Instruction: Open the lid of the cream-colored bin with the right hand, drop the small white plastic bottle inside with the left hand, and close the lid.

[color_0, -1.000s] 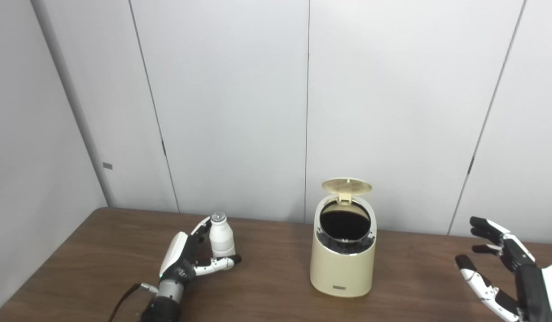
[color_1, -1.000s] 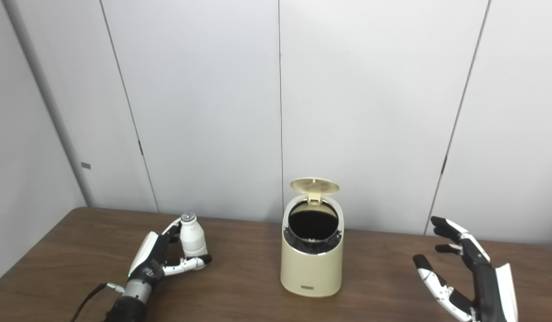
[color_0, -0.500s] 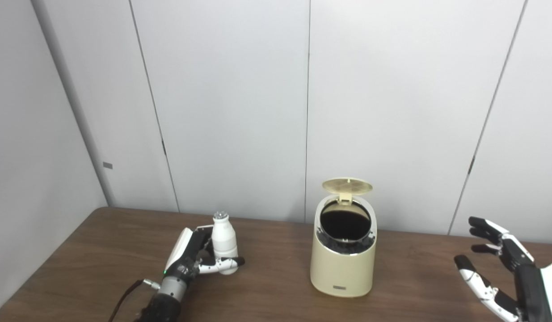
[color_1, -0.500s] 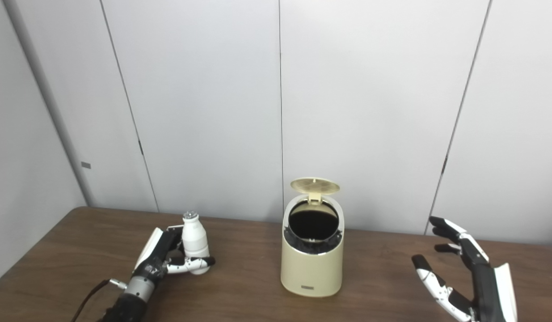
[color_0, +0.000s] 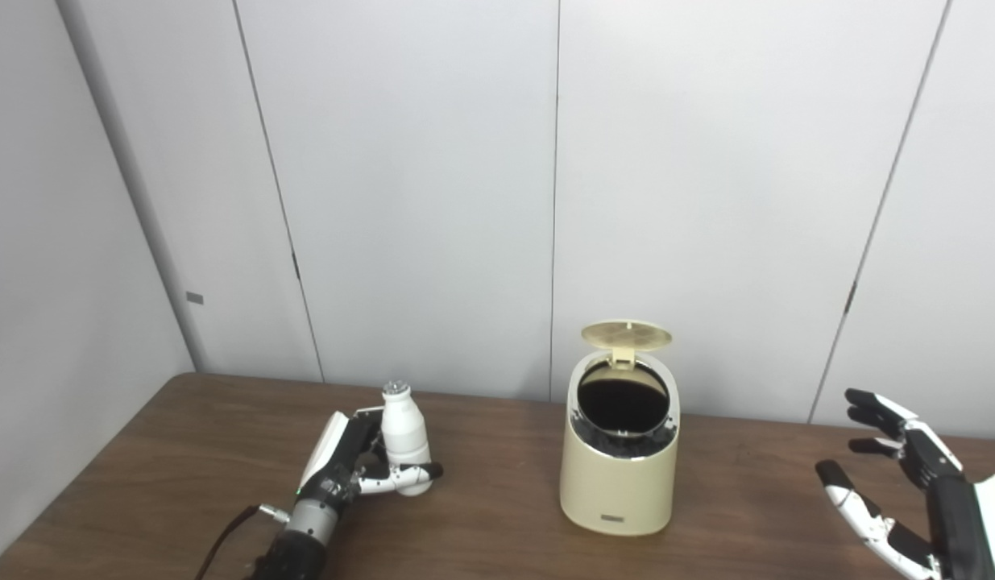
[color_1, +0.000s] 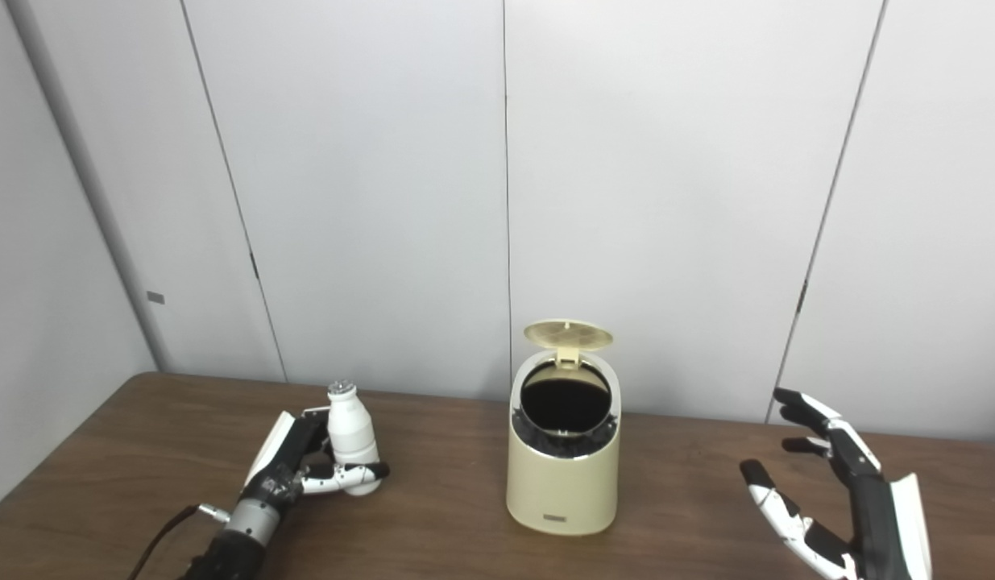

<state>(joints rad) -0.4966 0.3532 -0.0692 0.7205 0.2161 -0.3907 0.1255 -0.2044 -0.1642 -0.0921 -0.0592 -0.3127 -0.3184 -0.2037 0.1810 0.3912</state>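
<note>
The cream-colored bin (color_0: 618, 483) stands on the brown table, a little right of centre. Its round lid (color_0: 626, 334) is flipped up at the back, and the dark inside shows. A small white plastic bottle (color_0: 404, 441) with a silver cap stands upright to the bin's left, leaning slightly. My left hand (color_0: 346, 469) is shut on it, thumb across its base and fingers behind it. Far out at the lower right, my right hand (color_0: 908, 491) is open with fingers spread, well clear of the bin.
The wooden table (color_0: 497, 524) runs to a grey panelled wall at the back. Its left edge slants toward the bottom left corner. A black cable (color_0: 223, 540) trails from my left wrist.
My left hand has closed around the bottle and shifted it slightly right toward the bin. The right hand has barely moved. The bin lid stays up.
</note>
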